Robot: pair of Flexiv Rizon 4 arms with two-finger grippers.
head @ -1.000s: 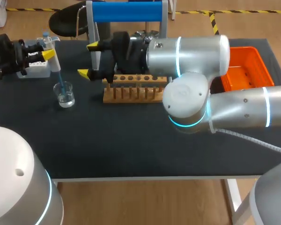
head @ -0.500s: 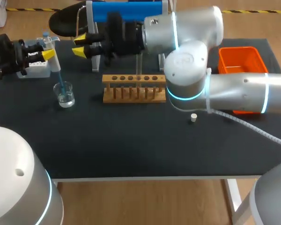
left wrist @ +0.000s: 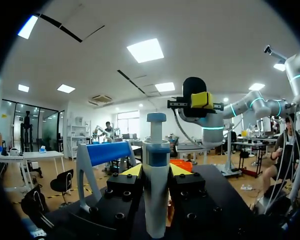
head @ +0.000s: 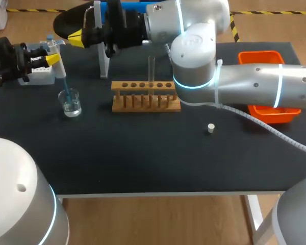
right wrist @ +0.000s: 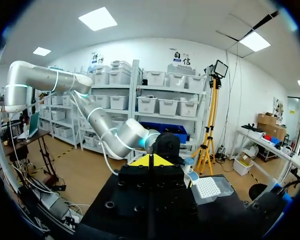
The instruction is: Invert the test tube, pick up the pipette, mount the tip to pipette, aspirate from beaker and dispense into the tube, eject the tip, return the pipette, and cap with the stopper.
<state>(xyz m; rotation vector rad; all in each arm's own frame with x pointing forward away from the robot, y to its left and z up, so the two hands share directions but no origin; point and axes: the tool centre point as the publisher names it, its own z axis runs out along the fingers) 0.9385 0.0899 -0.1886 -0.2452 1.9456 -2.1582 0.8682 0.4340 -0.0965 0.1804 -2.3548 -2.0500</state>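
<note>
At the table's left, my left gripper (head: 50, 58) is shut on the white and blue pipette (head: 58, 65). The pipette's blue tip dips into the glass beaker (head: 71, 104). The left wrist view has the pipette (left wrist: 155, 175) upright between my left gripper's (left wrist: 156, 171) yellow fingertips. My right arm comes in from the right and crosses to the far left. Its gripper (head: 76, 37) is shut and empty, well above the table, as the right wrist view (right wrist: 151, 161) confirms. A clear test tube (head: 151, 68) stands upright in the wooden rack (head: 145, 98). The small white stopper (head: 210, 128) lies on the table, right of the rack.
A tip box (head: 38, 75) sits behind the beaker at the far left. A stand with a blue top bar (head: 103, 48) rises behind the rack, under my right arm. An orange bin (head: 269, 87) sits at the right, partly hidden by that arm.
My right gripper has shut from wide open, and it has risen back and to the left, away from the rack. The test tube and stopper came into view. My left arm has kept still.
</note>
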